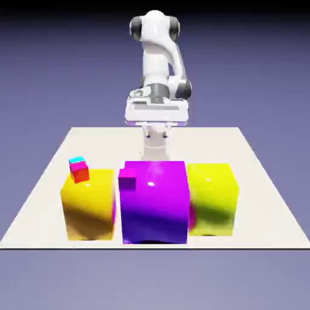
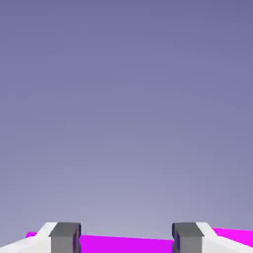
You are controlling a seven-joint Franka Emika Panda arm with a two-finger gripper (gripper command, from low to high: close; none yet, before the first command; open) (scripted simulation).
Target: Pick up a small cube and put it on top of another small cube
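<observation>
The other small cube [image 1: 79, 169], cyan on top with red and magenta sides, rests at the back left corner of a big yellow block [image 1: 89, 206]. The small cube to be picked up is hidden in both views. My gripper [image 1: 155, 151] hangs pointing down just behind the big magenta-purple block [image 1: 154, 203], its tips in clear view above that block. In the hand view my gripper [image 2: 126, 242] is open. Its grey fingertips [image 2: 65, 238] stand wide apart, and only a magenta strip [image 2: 123, 244] shows low between them. The plain backdrop fills the rest of that view.
Three big glossy blocks line the table's near edge: yellow, magenta-purple, and a yellow-green one [image 1: 212, 197] at the exterior view's right. A plain small magenta cube [image 1: 128, 179] sits at the purple block's top left corner. The white table [image 1: 254, 181] stretches behind them.
</observation>
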